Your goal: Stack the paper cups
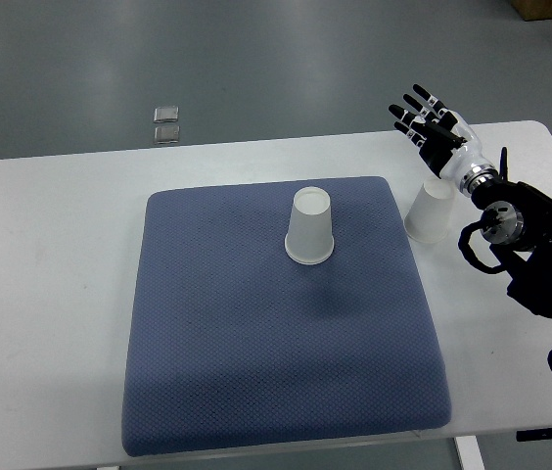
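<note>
White table, two upside-down paper cups, rims down.

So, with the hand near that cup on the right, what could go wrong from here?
1. The right hand hovers open close behind the off-mat cup; that cup looks light, so a careless approach may tip it.
2. This cup stands upside down on the bare table, beside the blue mat and not far from the table's right side, so a push could slide it that way.
3. The centre cup is also upside down; a misaligned placement could topple both.
</note>
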Robot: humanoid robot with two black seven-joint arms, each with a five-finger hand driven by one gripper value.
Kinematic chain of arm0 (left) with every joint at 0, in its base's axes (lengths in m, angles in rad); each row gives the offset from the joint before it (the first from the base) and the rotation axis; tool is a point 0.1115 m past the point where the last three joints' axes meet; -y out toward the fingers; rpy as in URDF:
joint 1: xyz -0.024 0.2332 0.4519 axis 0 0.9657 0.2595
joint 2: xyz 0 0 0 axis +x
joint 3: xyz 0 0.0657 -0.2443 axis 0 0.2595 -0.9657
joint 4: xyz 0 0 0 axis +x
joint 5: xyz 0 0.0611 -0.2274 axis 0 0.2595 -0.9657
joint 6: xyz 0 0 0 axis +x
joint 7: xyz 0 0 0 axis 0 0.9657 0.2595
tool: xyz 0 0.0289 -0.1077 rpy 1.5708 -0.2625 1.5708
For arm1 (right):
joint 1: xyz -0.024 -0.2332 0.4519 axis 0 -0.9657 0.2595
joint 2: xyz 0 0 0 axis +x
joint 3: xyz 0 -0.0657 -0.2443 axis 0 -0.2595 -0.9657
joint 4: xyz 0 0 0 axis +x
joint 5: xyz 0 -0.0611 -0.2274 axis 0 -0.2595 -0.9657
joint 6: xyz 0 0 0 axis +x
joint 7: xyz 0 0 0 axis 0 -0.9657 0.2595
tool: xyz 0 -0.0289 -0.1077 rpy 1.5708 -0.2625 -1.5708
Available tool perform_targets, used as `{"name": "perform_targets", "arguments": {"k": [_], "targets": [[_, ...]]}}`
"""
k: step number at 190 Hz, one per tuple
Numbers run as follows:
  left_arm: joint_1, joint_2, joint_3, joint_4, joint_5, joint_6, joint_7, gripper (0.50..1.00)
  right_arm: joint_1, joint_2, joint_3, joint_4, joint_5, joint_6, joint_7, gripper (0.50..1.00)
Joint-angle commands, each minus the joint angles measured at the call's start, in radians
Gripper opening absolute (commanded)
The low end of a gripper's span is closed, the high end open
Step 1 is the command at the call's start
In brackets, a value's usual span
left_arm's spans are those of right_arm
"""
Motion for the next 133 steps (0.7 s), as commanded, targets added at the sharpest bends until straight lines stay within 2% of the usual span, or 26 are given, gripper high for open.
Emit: {"name": "perform_targets", "arguments": {"k": [1,133], "targets": [[-0.002,0.0,-0.003,-0.001,0.0,0.0,0.0,1.0,-0.001,-0.001,0.0,-0.001,-0.001,0.0,0.002,0.932],[0.054,0.0,-0.003,-0.003,0.002,0.0,0.0,1.0,0.002,-0.003,0.003,-0.009,0.001,0.002,0.002,0.932]]}}
